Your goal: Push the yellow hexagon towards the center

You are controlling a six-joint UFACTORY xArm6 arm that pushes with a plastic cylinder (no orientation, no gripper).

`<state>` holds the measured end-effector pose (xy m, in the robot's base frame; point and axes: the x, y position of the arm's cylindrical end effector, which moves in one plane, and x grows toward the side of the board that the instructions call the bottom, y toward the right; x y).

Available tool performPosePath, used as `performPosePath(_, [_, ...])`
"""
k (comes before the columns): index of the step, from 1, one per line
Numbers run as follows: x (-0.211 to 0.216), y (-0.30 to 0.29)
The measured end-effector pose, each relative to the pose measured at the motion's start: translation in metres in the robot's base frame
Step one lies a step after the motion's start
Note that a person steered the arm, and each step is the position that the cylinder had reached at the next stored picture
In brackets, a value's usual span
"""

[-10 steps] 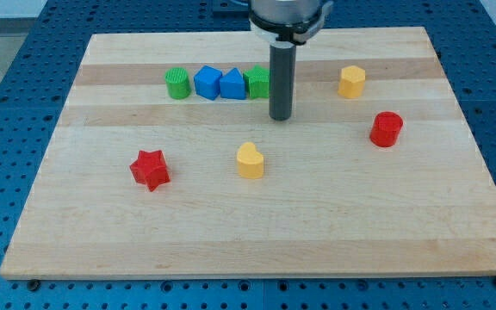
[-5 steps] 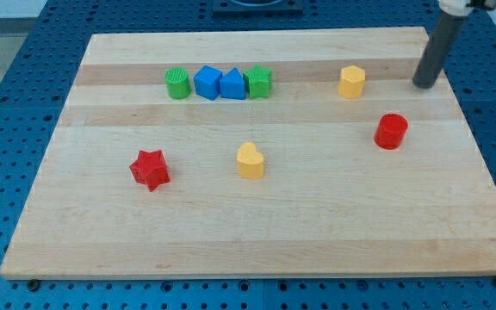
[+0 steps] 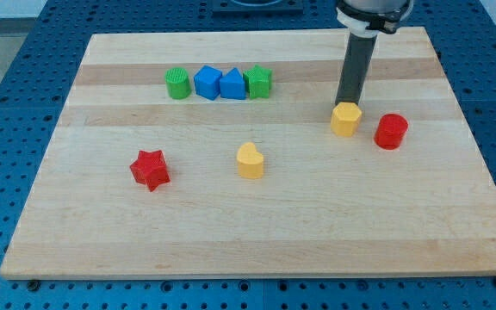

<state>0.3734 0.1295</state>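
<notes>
The yellow hexagon [image 3: 345, 120] sits right of the board's middle, just left of the red cylinder [image 3: 390, 131]. My tip [image 3: 347, 103] touches the hexagon's far side, directly above it in the view. The dark rod rises straight up from there to the arm at the view's top.
A yellow heart [image 3: 250, 161] lies near the centre, a red star [image 3: 150, 169] to its left. A row along the view's top holds a green cylinder [image 3: 177, 83], two blue blocks [image 3: 207, 83] [image 3: 232, 84] and a green block [image 3: 258, 82]. The wooden board [image 3: 257, 224] ends on all sides.
My tip swung from the centre out to the far right, then came back behind the yellow hexagon. The hexagon has slid down the view, towards the red cylinder's level.
</notes>
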Motion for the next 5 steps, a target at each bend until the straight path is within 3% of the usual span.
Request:
performPosePath(1, [-0.016, 0.009])
performPosePath(3, [0.030, 0.002])
performPosePath(5, [0.022, 0.018])
